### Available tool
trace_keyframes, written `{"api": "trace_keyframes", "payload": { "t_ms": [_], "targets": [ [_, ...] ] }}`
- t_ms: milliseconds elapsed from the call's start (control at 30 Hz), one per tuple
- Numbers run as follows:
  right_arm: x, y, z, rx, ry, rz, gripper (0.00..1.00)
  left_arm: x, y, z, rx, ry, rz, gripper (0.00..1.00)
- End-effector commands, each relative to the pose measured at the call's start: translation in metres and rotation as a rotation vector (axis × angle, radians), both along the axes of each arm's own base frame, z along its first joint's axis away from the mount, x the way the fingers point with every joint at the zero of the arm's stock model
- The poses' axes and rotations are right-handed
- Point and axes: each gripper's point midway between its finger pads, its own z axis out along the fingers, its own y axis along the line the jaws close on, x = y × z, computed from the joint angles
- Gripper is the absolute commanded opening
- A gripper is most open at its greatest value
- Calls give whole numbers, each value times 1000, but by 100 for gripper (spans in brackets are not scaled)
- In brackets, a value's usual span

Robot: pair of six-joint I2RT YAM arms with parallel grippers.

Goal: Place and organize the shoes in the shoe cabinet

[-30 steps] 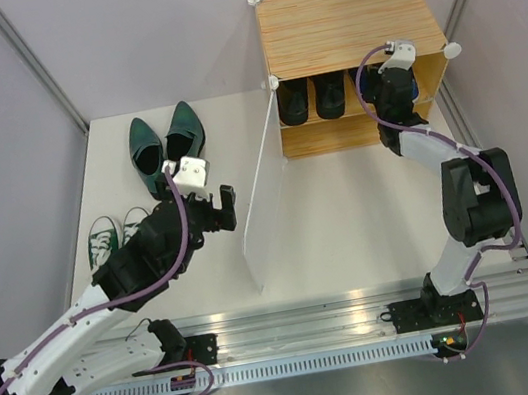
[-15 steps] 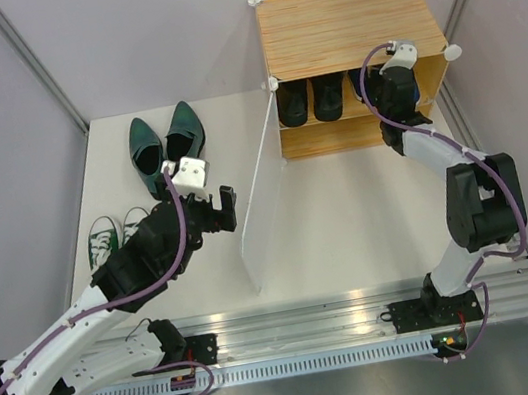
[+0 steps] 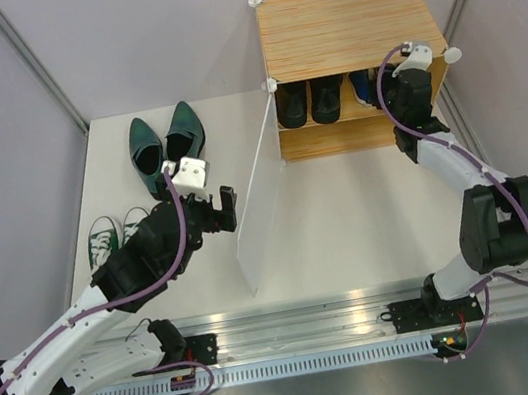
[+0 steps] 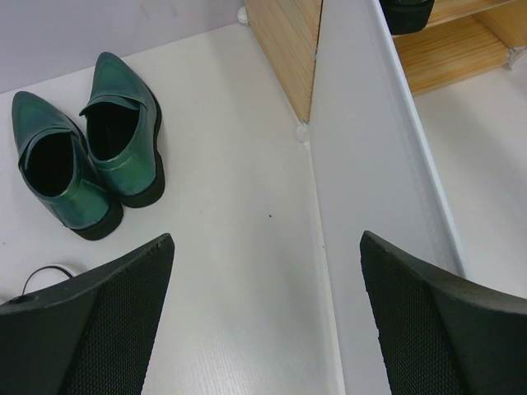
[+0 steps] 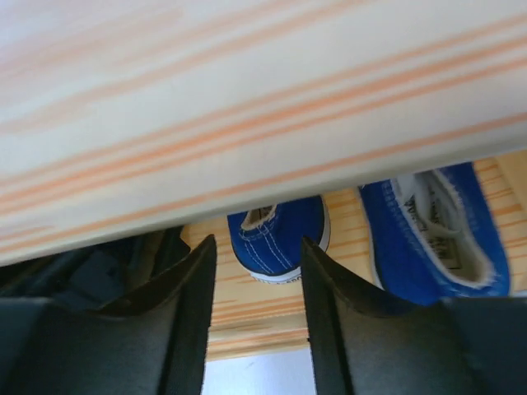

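Observation:
The shoe cabinet [image 3: 348, 21] stands at the back right with its translucent door panel [image 3: 255, 194] swung open. On its upper shelf sit black dress shoes [image 3: 309, 101] and the blue sneakers [image 5: 280, 234]. My right gripper [image 5: 257, 255] is open just in front of one blue sneaker's heel, with nothing between its fingers. The other blue sneaker [image 5: 436, 230] lies to its right. Dark green pointed shoes [image 3: 165, 148] and green white-toed sneakers [image 3: 113, 235] rest on the table at the left. Beside the door panel [image 4: 370, 164], my left gripper [image 4: 268, 247] hangs open and empty.
The cabinet's lower shelf [image 3: 330, 138] shows bare wood. The door panel's free edge reaches toward the table's front, between the two arms. Grey walls close in on the table's left and right.
My right gripper has opened and drawn back toward the cabinet's right front, leaving the blue sneaker on the upper shelf. The door panel's free edge has shifted slightly left. The left arm has barely moved.

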Motion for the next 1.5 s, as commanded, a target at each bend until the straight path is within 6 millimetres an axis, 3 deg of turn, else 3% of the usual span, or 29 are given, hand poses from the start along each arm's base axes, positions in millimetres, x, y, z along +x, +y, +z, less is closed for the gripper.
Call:
{"api": "trace_keyframes", "payload": {
  "t_ms": [0,67,133,167,400,733,1100,1200,1300,1333,1367,1467],
  "targets": [
    [-15,-11,68,36,-175,1,52,0,-1,11,-33,-24,-11,96],
    [-24,-16,75,36,-185,-6,54,0,-1,11,-37,-25,-13,96],
    [-33,-18,70,38,-170,-13,56,-1,-1,12,-40,-27,-14,96],
    [-40,-30,77,37,-186,-40,57,0,0,12,-40,-27,-11,96],
    [-61,-56,50,30,-120,-105,66,-1,-2,11,-42,-22,-21,96],
    [-29,-69,8,-17,-39,-130,68,0,-3,9,-33,-19,-17,96],
    [-13,-81,1,-101,-54,-161,66,4,-3,4,-8,-14,0,96],
    [-10,-83,2,-105,-55,-168,53,4,-3,3,-4,-13,2,96],
    [-9,-84,-1,-110,-48,-171,28,5,-3,1,2,-11,7,96],
    [-8,-84,0,-105,-51,-171,12,6,-3,2,1,-10,5,96],
    [-8,-82,2,-102,-55,-167,5,6,-4,1,1,-10,4,96],
    [-7,-83,6,-75,-55,-175,1,6,-5,-1,5,-4,1,96]
  ]
}}
